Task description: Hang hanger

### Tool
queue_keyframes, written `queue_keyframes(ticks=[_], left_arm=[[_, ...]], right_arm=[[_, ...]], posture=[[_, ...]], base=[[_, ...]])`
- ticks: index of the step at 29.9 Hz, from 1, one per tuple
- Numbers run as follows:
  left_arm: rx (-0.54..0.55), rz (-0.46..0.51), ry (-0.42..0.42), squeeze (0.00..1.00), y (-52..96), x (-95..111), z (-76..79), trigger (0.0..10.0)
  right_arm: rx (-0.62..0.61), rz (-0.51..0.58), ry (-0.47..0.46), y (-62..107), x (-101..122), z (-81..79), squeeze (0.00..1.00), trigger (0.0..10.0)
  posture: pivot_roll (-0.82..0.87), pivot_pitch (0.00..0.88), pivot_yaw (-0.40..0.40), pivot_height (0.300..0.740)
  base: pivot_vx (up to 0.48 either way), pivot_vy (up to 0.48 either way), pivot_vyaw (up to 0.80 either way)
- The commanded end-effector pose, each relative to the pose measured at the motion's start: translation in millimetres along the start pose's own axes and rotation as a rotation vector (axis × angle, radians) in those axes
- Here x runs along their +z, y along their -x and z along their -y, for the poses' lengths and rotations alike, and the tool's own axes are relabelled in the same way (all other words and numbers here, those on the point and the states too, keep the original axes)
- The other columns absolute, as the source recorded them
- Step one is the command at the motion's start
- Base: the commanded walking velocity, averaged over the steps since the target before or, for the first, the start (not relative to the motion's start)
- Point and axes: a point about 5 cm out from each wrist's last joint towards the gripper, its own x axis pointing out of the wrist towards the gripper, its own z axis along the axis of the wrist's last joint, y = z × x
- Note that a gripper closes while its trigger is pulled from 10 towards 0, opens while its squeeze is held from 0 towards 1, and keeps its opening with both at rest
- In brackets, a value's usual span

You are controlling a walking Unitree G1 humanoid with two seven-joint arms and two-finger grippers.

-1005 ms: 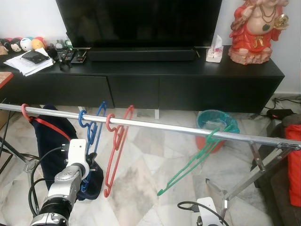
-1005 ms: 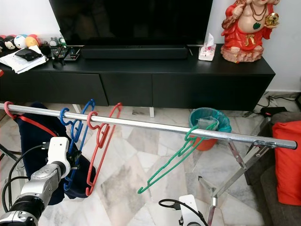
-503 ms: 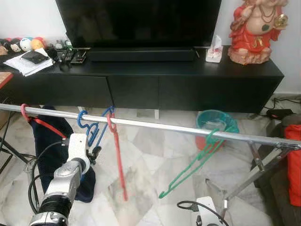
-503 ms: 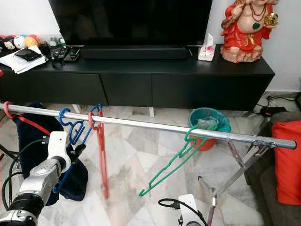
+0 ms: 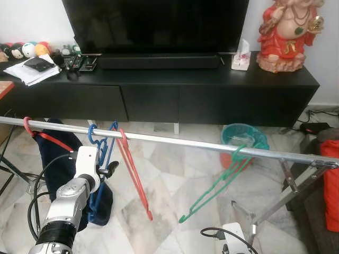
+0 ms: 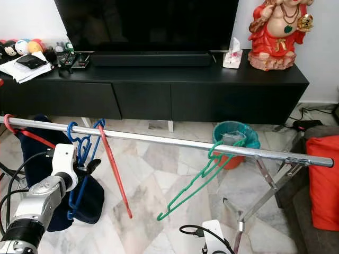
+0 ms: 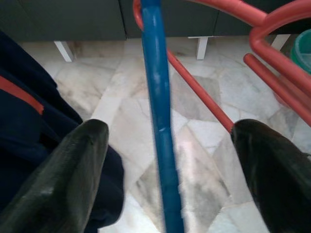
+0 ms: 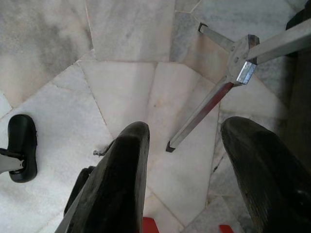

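A silver rail [image 5: 190,143] crosses in front of me. On it hang a blue hanger [image 5: 103,145], a red hanger [image 5: 135,177] tilted with its lower end swung right, and a green hanger [image 5: 225,177] further right. At the far left, another red hanger [image 5: 50,138] carries a dark blue garment [image 5: 55,159]. My left gripper [image 5: 107,170] is raised beside the blue hanger, just left of the red one. The left wrist view shows the left gripper [image 7: 170,131] open, the blue hanger's bar [image 7: 158,121] between the fingers, untouched. My right gripper [image 8: 184,160] hangs low over the floor, open and holding nothing.
A long black TV cabinet [image 5: 212,95] stands behind the rail, with a TV, papers and a red statue [image 5: 288,34] on it. A teal bin [image 5: 244,136] sits on the marble floor. The rack's folding legs [image 5: 296,185] and a red cushion [image 5: 331,185] are at the right.
The red hanger has turned from broadside to edge-on and now swings with its lower end to the right. My left gripper stays by the blue hanger, slightly higher.
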Motion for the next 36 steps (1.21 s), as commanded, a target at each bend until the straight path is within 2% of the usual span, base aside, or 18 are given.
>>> queue_keyframes(ticks=[1,5,9,10,11,17,18,20,21,22,23,26,27,28,29,32,35,36], left_arm=[[0.012,-0.003,-0.026,1.0,6.5,2,-4.0,10.0],[0.02,0.027,-0.022,1.0,17.6,5,-4.5,10.0],[0.003,0.07,-0.008,1.0,38.7,17,2.7,10.0],[-0.005,0.069,-0.012,0.62,40.5,17,3.9,10.0],[-0.017,0.069,-0.014,0.0,42.9,18,5.7,10.0],[-0.122,0.043,-0.017,0.0,68.3,19,14.8,10.0],[-0.169,-0.001,-0.065,0.0,84.0,16,13.2,10.0],[-0.19,-0.032,-0.095,0.0,93.0,15,12.9,10.0],[-0.225,-0.079,-0.112,0.0,106.0,11,10.5,10.0],[-0.225,-0.079,-0.112,0.0,106.0,11,10.5,10.0],[-0.296,-0.165,-0.134,0.0,123.4,2,8.4,10.0],[-0.375,-0.265,-0.16,0.0,138.7,-12,8.3,10.0],[-0.395,-0.337,-0.185,0.0,144.6,-25,7.4,10.0],[-0.395,-0.337,-0.185,0.0,144.6,-25,7.4,10.0],[-0.384,-0.428,-0.2,0.0,147.9,-43,5.1,10.0],[-0.311,-0.534,-0.249,0.0,144.6,-66,-0.8,10.0],[-0.213,-0.584,-0.225,0.0,131.2,-89,-4.8,10.0],[-0.139,-0.578,-0.282,0.0,115.6,-103,-7.7,10.0]], right_arm=[[0.009,-0.003,0.009,0.3,0,-2.1,0.0,10.0],[0.009,-0.004,0.007,0.3,-1,-1.9,0.0,10.0],[0.011,-0.004,0.012,0.0,0,-0.7,0.0,10.0],[0.011,-0.003,0.013,0.0,0,-0.6,0.0,10.0],[0.012,-0.003,0.015,0.0,0,-0.5,0.0,10.0],[-0.005,-0.009,-0.005,-0.1,-2,2.4,0.0,10.0],[-0.011,-0.013,-0.008,-0.3,-4,5.3,0.0,10.0],[-0.013,-0.016,-0.01,-0.3,-5,6.8,0.0,10.0],[-0.015,-0.018,-0.01,-0.4,-6,7.5,0.0,10.0],[-0.015,-0.018,-0.01,-0.4,-6,7.5,0.0,10.0],[-0.019,-0.021,-0.012,-0.4,-6,8.7,0.0,10.0],[-0.022,-0.023,-0.012,-0.5,-7,9.5,0.0,10.0],[-0.022,-0.023,-0.012,-0.5,-7,9.8,0.0,10.0],[-0.022,-0.023,-0.012,-0.5,-7,9.8,0.0,10.0],[-0.023,-0.022,-0.012,-0.5,-7,10.0,0.0,10.0],[-0.023,-0.022,-0.014,-0.5,-7,10.0,0.0,10.0],[-0.024,-0.021,-0.014,-0.6,-7,10.2,0.0,10.0],[-0.024,-0.02,-0.014,-0.7,-6,10.1,0.0,10.0]], posture=[[0.02,0.0,0.048,0.74],[0.02,0.0,0.046,0.74],[0.04,0.0,0.036,0.74],[0.04,0.0,0.036,0.74],[0.04,0.0,0.036,0.74],[0.03,0.0,0.038,0.74],[0.03,0.0,0.033,0.74],[0.04,0.0,0.031,0.74],[0.04,0.0,0.028,0.74],[0.04,0.0,0.028,0.74],[0.06,0.0,0.021,0.74],[0.07,0.0,0.019,0.74],[0.07,0.0,0.019,0.74],[0.07,0.0,0.019,0.74],[0.07,0.0,0.019,0.74],[0.06,0.0,0.021,0.74],[0.06,0.0,0.021,0.74],[0.06,0.0,0.007,0.74]], base=[[0.0,0.0,0.0],[0.0,0.0,0.0],[0.0,0.0,0.0],[0.0,0.0,0.0],[0.0,0.0,0.0],[0.0,0.0,0.0],[0.0,0.0,0.0],[0.0,0.0,0.0],[0.0,0.0,0.0],[0.0,0.0,0.0],[0.0,0.0,0.0],[0.0,0.0,0.0],[0.0,0.0,0.0],[0.0,0.0,0.0],[0.0,0.0,0.0],[0.0,0.0,0.0],[0.0,0.0,0.0],[0.0,0.0,0.0]])
